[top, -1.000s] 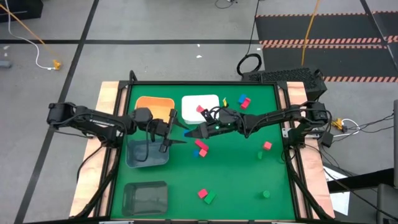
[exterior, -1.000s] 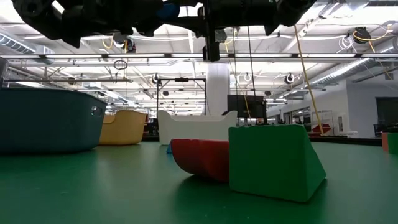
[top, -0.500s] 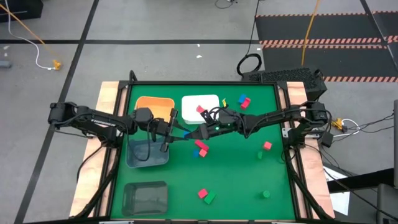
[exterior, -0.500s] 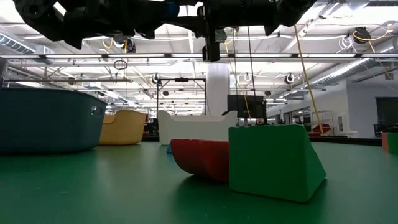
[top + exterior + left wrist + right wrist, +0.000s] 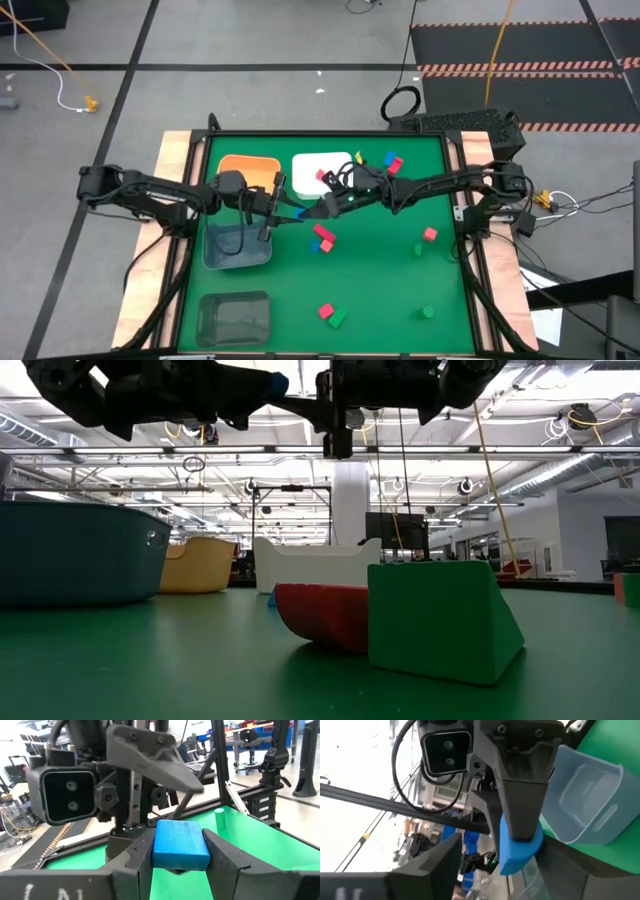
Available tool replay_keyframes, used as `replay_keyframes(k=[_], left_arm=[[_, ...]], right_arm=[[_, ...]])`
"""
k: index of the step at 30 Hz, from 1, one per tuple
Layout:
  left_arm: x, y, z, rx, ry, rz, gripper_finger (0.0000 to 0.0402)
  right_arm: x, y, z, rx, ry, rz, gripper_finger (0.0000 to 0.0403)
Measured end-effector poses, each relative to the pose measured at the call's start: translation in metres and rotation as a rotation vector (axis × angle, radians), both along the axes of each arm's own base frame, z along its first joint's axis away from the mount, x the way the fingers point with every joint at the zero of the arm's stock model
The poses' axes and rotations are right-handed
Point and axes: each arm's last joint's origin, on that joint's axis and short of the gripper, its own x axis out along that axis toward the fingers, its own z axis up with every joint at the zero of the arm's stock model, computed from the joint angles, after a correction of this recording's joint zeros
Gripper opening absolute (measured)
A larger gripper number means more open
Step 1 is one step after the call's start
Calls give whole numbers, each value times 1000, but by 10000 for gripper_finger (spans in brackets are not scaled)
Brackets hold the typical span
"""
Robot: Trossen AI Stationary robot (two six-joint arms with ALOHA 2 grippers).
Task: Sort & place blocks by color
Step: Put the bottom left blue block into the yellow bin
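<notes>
1. Spreading beneath everything, the green-topped table with pale wooden edges carries a white rectangular plastic bin, the reference point for every position given here.
2. The dark left arm reaches in from the orange-bin side of the white bin. The dark right arm reaches in from the opposite side. They meet in the air just off the white bin's edge that faces the table's middle.
3. A blue-grey plastic bin sits diagonally off the white bin, beyond the left arm. A clear plastic bin lies farther the same way, well apart from the white bin.
4. An orange plastic bin stands just beside the white bin.
5. The left gripper is clamped on a small blue rectangular block, pinched between both fingers.
6. The right gripper faces it with its fingers spread wide on either side of that blue block, and neither finger presses on it.
7. A red block lies inside the white bin.
8. A group of two red blocks and one blue block lies near the white bin, toward the table's middle.
9. A pink cube and a small green block lie well apart from the white bin, on the right arm's side.
10. A red block touching a green block and a green cylinder lie farthest from the white bin.
</notes>
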Motion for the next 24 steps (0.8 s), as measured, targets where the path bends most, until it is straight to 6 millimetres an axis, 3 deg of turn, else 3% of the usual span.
replay_keyframes(k=[4, 10, 19, 24], left_arm=[[-6, 10, 8, 4, -28, 63, 134], [-26, 33, 20, -16, -7, 177, 134], [-59, 57, 9, -64, 269, 417, 134], [-75, 65, -3, -111, 445, 629, 134]], right_arm=[[-2, -12, 0, 42, 14, 28, 256], [-5, -35, -1, 32, 22, 14, 253], [-13, -67, -4, -15, 36, 2, 247], [-17, -74, -15, -101, 105, -6, 247]])
